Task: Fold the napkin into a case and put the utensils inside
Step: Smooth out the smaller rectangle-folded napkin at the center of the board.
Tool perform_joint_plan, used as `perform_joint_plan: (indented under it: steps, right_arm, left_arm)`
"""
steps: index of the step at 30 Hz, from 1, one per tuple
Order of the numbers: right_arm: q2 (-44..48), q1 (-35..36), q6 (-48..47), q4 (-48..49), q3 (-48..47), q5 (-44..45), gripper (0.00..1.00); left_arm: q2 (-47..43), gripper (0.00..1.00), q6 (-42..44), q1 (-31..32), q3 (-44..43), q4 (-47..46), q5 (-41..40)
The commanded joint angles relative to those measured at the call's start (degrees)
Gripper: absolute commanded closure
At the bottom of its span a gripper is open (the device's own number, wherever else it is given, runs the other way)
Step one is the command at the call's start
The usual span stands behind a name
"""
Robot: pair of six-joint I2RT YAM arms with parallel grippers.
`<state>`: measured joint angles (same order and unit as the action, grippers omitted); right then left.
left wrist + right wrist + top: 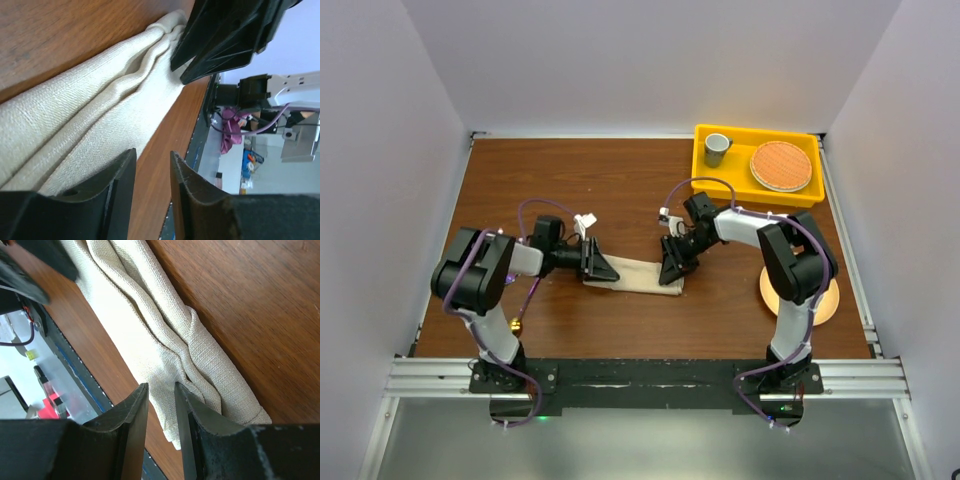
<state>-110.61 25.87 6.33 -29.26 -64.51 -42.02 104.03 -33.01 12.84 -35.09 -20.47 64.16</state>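
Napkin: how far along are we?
Done: the napkin is folded into a long narrow strip. In hand: the left end effector and right end effector sit at its ends, fingers slightly parted. Still to do: utensils go inside; none shows in it.

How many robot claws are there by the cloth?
2. The left gripper is at the left end of the folded napkin, and the right gripper is at its right end. No other claw shows in any view.
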Motion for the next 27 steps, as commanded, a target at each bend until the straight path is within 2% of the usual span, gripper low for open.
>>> perform_joint_plan:
  steps: [1,5,9,14,20,24,27]
  right_arm:
    - [-4.2,0.1,-6.0,-0.2,0.3,13.0,0.66]
    - [-4.2,0.2,-8.3,-0.5,0.0,12.7,0.66]
    - [-4.5,0.1,-8.5,-0.9,-0.8,12.5,0.65]
    - [-5.2,0.1,-10.3,-1.9,-1.8,12.6,0.65]
    - [-6.1,0.2,-11.8,-2.3,-3.3,12.7,0.65]
    - [-6.3,0.1,-12.4,-2.5,-4.2,12.7,0.65]
    - [-6.8,0.1,-13.2,-2.5,-4.1,12.8,0.65]
  left_arm:
    - [-8.6,0.68,-5.2,0.6,-1.6,-6.1,-0.4]
    - [-6.9,0.73,-9.2,3.3,-5.9,-8.8,-2.5]
    - [0.3,0.78,-10.3,3.5,-8.5,-11.0,-4.4]
    - [4.3,0.85,-17.3,4.6,-8.0,-21.6,-3.9]
    - [6.1,0.89,-13.5,4.5,-7.2,-16.0,-7.1]
    - [2.6,0.89,-13.9,5.9,-8.1,-22.1,-3.4]
    - [0.1,0.89,-11.2,9.6,-10.3,-18.9,-0.5]
